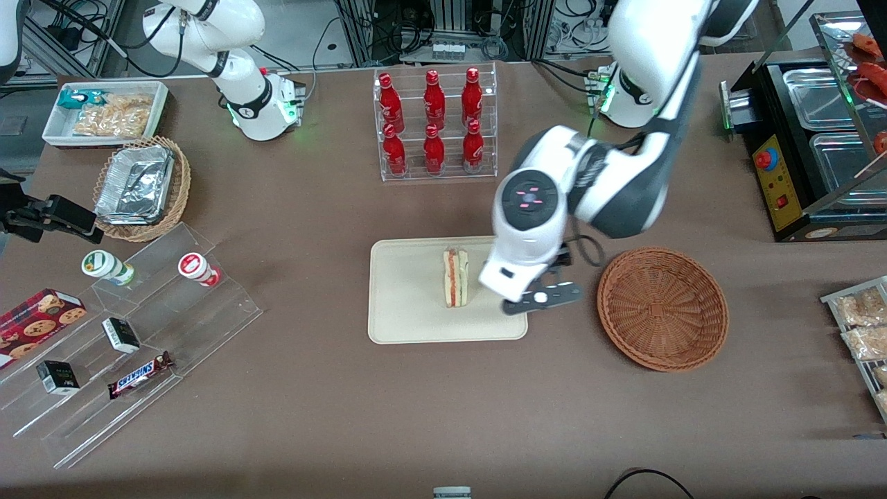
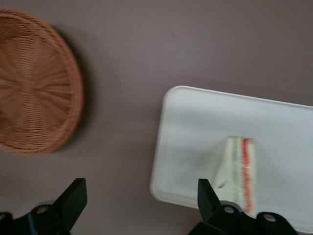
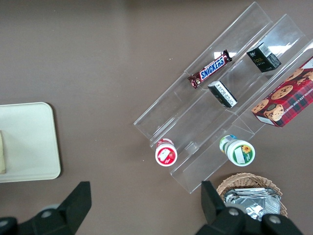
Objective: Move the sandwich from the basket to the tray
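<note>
Evidently near the end of the job; read from the parked arm's end toward the working arm's, with everything placed against the flat cream-beige rectangular tray (image 1: 409, 291) with rounded corners and a low rim.

Well apart from that tray toward the parked arm's end, and nearer the front camera: a brown chocolate bar (image 1: 141, 375) on clear acrylic steps, marked SNICKERS, plain to read in the right wrist view too; near it a red box printed with chocolate-chip cookies (image 1: 38, 319), wording too small to make out.

Farther from the camera than the tray: a clear rack of red bottles (image 1: 434, 125), labels not legible.

On the tray itself, about its middle: the small triangular sandwich (image 1: 455, 278) of pale white bread, red-orange and green filling along the cut edge; long axis running from the tray's near rim toward the rim farther from the camera.

Just beside it, over the tray's edge toward the working arm: the left arm's black two-finger gripper (image 2: 141, 188), fingers spread wide, nothing between them, not holding the bread; so, from the pincer, sandwich close by toward the parked arm's end.

Off the tray toward the working arm's end, near but apart: the round, shallow, reddish-brown woven wicker basket (image 1: 662, 308), nothing in it.

Judged delivered; probably only the arm's return to rest left to do, the gripper already raised clear of the wedge.
</note>
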Motion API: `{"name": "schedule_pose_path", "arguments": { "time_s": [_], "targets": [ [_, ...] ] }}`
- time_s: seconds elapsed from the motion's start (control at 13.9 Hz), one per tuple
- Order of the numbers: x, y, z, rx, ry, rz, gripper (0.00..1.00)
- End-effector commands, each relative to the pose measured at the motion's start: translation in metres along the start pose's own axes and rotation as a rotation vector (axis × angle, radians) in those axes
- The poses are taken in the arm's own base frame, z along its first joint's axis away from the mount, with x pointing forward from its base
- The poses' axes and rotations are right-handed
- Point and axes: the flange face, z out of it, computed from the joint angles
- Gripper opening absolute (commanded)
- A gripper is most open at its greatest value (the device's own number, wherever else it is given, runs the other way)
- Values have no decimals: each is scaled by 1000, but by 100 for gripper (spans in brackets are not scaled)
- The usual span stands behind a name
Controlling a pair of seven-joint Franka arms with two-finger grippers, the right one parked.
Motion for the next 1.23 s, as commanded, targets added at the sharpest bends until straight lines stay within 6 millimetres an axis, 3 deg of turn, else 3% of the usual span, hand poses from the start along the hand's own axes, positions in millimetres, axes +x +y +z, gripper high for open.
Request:
{"name": "schedule_pose_path", "arguments": {
  "time_s": [0.0,0.22,0.43,0.5,0.79,1.15],
  "targets": [
    [9,-101,-14,6,-44,55,100],
    [27,-207,-36,-55,-146,173,100],
    [23,-278,-69,-72,-152,129,100],
    [16,-292,-84,-67,-142,113,100],
    [-24,-314,-133,-36,-131,98,100],
    [-41,-327,-145,35,-129,118,100]
  ]
}}
